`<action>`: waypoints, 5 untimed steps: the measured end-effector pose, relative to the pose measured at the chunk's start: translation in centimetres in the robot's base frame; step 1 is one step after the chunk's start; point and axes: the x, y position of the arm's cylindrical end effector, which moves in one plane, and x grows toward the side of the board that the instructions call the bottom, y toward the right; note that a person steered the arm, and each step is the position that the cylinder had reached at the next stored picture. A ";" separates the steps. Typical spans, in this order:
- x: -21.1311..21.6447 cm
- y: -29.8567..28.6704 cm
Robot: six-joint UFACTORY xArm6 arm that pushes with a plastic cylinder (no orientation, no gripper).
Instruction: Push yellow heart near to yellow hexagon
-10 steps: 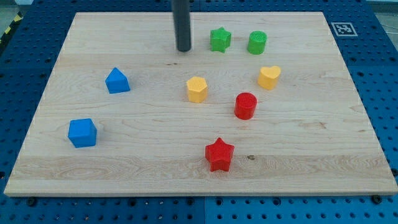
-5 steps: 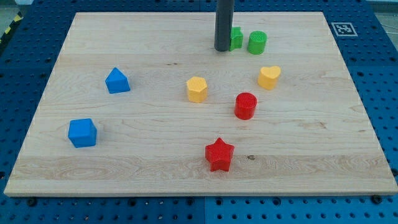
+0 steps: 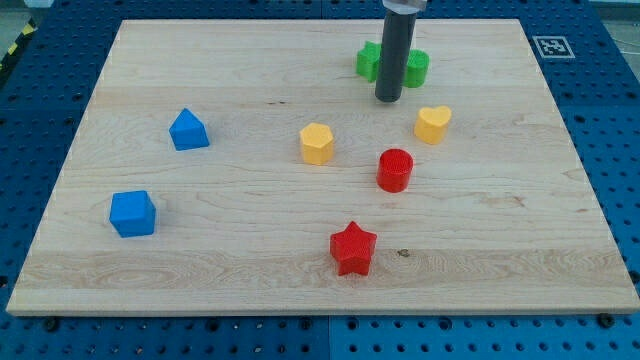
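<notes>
The yellow heart [image 3: 433, 124] lies right of the board's centre. The yellow hexagon [image 3: 316, 143] lies to its left, a little lower, with a clear gap between them. My tip [image 3: 388, 99] is down on the board above and between them, nearer the heart, up and to its left. The rod partly hides the green star [image 3: 368, 61] and the green cylinder [image 3: 417, 68] behind it. My tip touches no yellow block.
A red cylinder [image 3: 395, 169] stands just below the gap between the heart and the hexagon. A red star [image 3: 352, 248] lies near the view's bottom. A blue house-shaped block [image 3: 188, 130] and a blue cube [image 3: 132, 213] lie at the left.
My tip has moved to the view's right and slightly down, from left of the green star to in front of the two green blocks. The green star has moved a little to the right.
</notes>
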 end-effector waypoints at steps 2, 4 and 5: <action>0.0 4.0; 3.5 7.6; 4.2 7.1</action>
